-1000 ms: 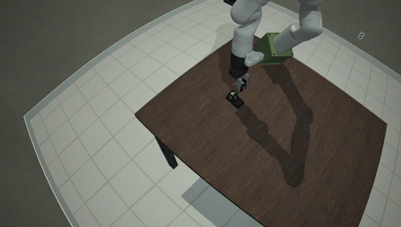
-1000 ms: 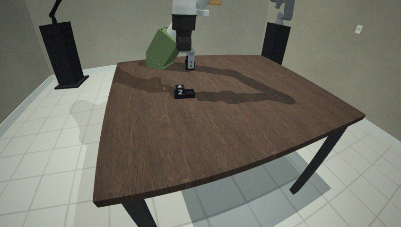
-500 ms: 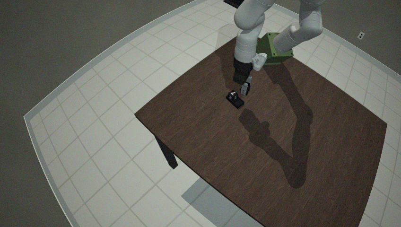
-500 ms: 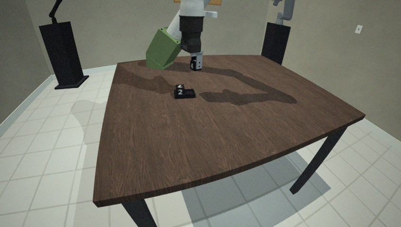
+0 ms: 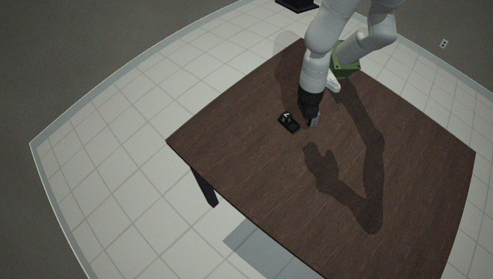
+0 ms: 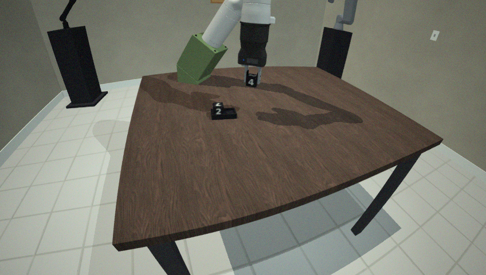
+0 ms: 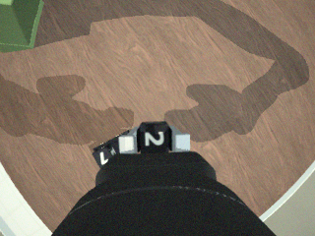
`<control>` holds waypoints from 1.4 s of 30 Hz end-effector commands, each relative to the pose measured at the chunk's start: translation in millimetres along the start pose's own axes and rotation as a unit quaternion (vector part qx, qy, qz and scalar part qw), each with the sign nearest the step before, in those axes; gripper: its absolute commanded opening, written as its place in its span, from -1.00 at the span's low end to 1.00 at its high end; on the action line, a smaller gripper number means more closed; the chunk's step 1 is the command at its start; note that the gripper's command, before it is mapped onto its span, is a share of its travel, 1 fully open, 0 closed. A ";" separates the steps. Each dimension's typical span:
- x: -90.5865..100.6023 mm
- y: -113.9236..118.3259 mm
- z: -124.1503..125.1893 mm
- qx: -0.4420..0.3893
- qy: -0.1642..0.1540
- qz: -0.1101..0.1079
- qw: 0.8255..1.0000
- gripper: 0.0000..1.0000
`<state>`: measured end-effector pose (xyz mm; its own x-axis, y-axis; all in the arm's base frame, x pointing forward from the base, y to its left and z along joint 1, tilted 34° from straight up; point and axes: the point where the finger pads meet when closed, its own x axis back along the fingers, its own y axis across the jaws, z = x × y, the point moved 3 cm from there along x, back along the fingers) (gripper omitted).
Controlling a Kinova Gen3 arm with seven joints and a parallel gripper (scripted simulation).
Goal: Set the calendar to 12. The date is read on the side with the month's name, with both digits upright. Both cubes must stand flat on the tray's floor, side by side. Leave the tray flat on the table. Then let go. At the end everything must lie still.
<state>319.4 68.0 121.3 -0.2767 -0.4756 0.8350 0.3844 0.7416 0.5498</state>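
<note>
- Black cube [image 5: 308, 122] [image 6: 251, 80] [image 7: 155, 138] was squeezed between the two fingers of the gripper [image 5: 311, 121] [image 6: 252, 77] [image 7: 154, 135], which was part-way open around it.
- It had a 4 on one side and a 2 on top.
- The little black tray [image 5: 293, 128] [image 6: 228, 116] [image 7: 115, 141] sat flat on the brown desk [image 5: 242, 155] [image 6: 238, 170] [image 7: 148, 59], near the gripper.
- Another black cube [image 5: 286, 117] [image 6: 218, 109] [image 7: 103, 156] was in one end of the tray, and its side showed a 2.
- I cannot tell if the squeezed cube touched the desk.

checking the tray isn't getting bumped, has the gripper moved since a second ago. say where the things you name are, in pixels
Yes; in the exterior view the gripper [image 5: 312, 121] [image 6: 252, 75] [image 7: 154, 135] has shifted right, away from the green base [image 6: 201, 59].
</note>
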 end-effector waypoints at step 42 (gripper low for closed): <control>-1.8 24.1 7.2 0.226 -0.012 -0.001 0.974 0.20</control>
<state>322.9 89.6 133.6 -0.3009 -0.4680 0.8309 -0.0409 0.8769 0.4790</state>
